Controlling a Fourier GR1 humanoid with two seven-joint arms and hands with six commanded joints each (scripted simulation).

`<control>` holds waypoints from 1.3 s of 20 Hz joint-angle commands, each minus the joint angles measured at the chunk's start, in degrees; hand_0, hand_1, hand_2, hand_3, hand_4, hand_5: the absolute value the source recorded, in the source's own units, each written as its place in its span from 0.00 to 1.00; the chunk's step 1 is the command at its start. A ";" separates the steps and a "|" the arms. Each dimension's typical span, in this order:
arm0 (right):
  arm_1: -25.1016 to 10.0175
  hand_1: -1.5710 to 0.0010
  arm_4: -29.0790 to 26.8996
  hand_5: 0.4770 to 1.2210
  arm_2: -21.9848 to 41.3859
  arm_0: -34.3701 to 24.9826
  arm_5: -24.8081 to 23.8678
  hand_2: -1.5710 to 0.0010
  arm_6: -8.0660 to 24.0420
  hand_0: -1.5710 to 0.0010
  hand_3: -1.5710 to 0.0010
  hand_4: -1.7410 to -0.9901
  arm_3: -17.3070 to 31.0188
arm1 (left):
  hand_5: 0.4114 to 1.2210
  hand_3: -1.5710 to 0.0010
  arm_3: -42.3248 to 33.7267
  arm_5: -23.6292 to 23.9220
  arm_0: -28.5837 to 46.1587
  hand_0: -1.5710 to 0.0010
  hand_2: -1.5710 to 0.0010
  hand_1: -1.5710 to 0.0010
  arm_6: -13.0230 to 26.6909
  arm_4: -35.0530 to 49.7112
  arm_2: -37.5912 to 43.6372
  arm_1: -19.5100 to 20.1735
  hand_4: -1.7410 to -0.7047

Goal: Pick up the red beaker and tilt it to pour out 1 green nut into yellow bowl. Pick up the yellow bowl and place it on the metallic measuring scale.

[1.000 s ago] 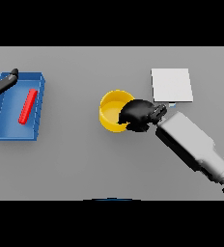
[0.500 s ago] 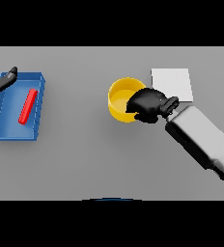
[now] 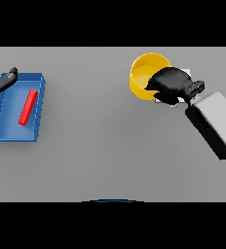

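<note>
The yellow bowl [image 3: 146, 73] is lifted at the upper right, and my right hand [image 3: 171, 85] is curled over its right rim, shut on it. Bowl and hand hide nearly all of the metallic measuring scale [image 3: 176, 103]; only slivers of it show beside the hand. The red beaker [image 3: 28, 107] lies on its side inside the blue tray [image 3: 10, 133] at the far left. My left hand [image 3: 0, 82] shows at the left edge, above the tray's far corner, with fingers spread and holding nothing. No green nut can be made out.
The blue tray occupies the left side of the grey table [image 3: 100, 146]. My right forearm [image 3: 215, 124] slants in from the lower right.
My right hand has carried the yellow bowl up and to the right, over the scale, which is now mostly covered. The left hand has stayed in place at the left edge.
</note>
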 commanded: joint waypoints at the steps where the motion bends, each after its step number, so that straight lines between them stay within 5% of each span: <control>1: -0.34 0.00 0.17 1.00 -0.70 -0.69 -1.45 0.02 -1.09 0.01 0.27 0.00 2.09 | 0.40 1.00 -0.11 -0.03 -0.08 1.00 1.00 1.00 0.07 -0.02 0.06 0.18 0.87; 14: 0.93 0.00 2.04 1.00 -3.90 -5.03 -12.50 0.09 -4.40 0.00 0.18 0.00 25.89 | 0.48 1.00 -1.96 0.44 1.02 1.00 1.00 1.00 3.29 -0.47 -0.61 -0.34 0.85; 24: 2.63 0.00 1.94 1.00 -4.65 -5.88 -14.61 0.13 -5.78 0.00 0.08 0.00 33.32 | 0.46 1.00 -1.26 0.28 0.44 1.00 1.00 1.00 3.39 -0.76 -0.52 0.10 0.87; 26: 2.15 0.05 1.48 1.00 -4.71 -5.26 -13.70 0.09 -5.58 0.00 0.21 0.00 32.45 | 0.45 1.00 -1.55 0.28 0.85 1.00 1.00 1.00 3.40 -0.91 -0.55 0.33 0.87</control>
